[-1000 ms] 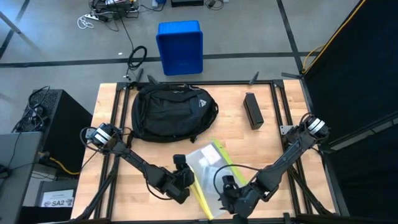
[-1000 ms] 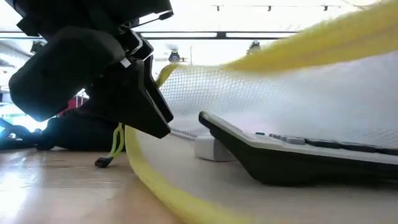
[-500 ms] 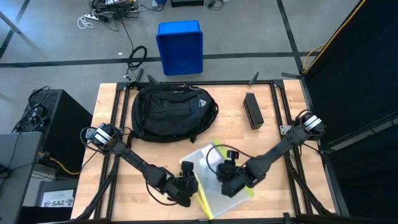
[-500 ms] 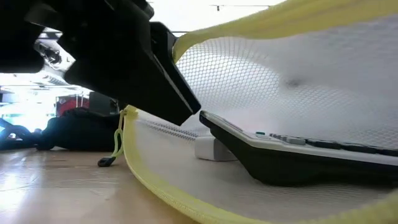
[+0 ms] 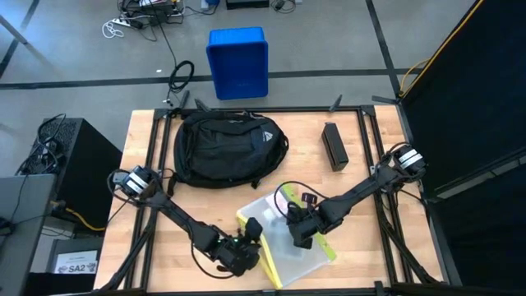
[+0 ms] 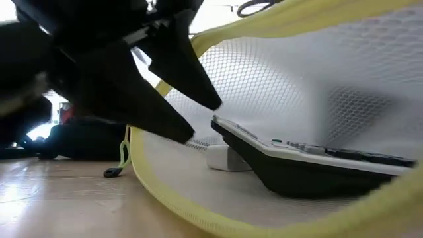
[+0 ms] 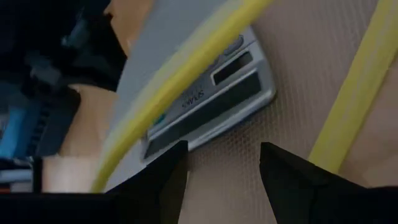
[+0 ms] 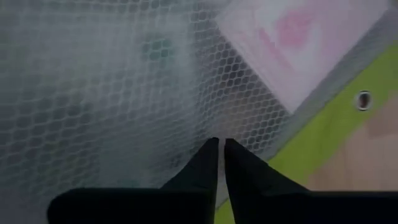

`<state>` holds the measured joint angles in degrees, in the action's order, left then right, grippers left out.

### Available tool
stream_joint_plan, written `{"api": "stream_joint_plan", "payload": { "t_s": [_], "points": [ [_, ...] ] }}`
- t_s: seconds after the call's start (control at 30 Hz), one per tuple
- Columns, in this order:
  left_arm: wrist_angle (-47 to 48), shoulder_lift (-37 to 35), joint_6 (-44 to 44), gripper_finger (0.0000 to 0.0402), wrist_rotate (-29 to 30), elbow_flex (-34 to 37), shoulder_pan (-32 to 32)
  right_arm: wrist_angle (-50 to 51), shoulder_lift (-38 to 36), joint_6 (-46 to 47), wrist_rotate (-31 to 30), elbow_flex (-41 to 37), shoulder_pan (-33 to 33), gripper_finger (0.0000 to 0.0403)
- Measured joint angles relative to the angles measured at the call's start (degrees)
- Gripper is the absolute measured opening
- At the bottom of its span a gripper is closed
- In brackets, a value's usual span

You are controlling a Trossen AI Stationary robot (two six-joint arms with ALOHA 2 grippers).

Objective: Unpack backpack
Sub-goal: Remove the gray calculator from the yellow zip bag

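The backpack [image 5: 228, 149] is seen lying at the far side of the table [image 5: 362, 205], well apart from both grippers; its long axis runs across the table, left to right. A mesh pouch [image 5: 283, 238] with yellow edging (a calculator-like device [image 6: 310, 165] is seen inside) lies near the front edge. The right gripper [image 5: 297, 233] is pressed shut on the pouch's mesh; the left gripper [image 5: 246, 251] is held with fingers [image 7: 161, 180] spread over the pouch's yellow edge. The left arm is judged slightly nearer the backpack, which lies away beyond both jaws.
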<state>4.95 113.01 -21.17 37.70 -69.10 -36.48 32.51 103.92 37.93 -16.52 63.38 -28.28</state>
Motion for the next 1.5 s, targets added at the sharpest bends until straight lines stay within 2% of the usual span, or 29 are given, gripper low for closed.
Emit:
{"api": "stream_joint_plan", "payload": {
  "t_s": [0.3, 0.6, 0.7, 0.83, 0.93, 1.07, 1.17, 1.5],
  "points": [
    [-7.19, 1.52, -13.78, 0.0169, -2.11, -0.04, 1.23, -4.42, 0.00, -0.85, 0.71, -0.90, 1.53, 0.0001],
    [-9.10, 4.05, -18.88, 0.0156, -6.25, -0.02, 2.06, -6.88, 0.00, -1.87, 0.29, -0.90, 2.54, 0.0000],
    [-10.50, 5.41, -20.71, 0.0121, -6.14, -0.09, 2.15, -7.22, 0.02, -2.16, 0.17, -0.90, 2.60, 0.0000],
    [-12.30, 5.71, -21.28, 0.0031, -4.42, -0.15, 2.13, -6.95, 0.02, -2.19, 0.04, -0.90, 2.74, 0.0000],
    [-12.61, 5.08, -21.36, 0.0013, -1.48, -0.41, 1.67, -6.49, 0.02, -2.62, -0.19, -0.88, 2.76, 0.0000],
    [-7.72, 4.23, -23.38, 0.0006, 0.78, -2.22, -0.56, -4.93, 0.02, -2.58, -0.25, -0.83, 2.78, 0.0000],
    [-2.04, 2.84, -20.82, 0.0003, 0.80, -4.52, -2.24, -3.78, 0.02, -2.09, -0.30, -0.84, 2.84, 0.0001],
    [28.69, -1.02, 3.21, 0.0001, 1.33, -14.55, -10.48, -0.29, 0.02, 0.02, -1.86, -0.99, 3.22, 0.0001]
  ]
}}
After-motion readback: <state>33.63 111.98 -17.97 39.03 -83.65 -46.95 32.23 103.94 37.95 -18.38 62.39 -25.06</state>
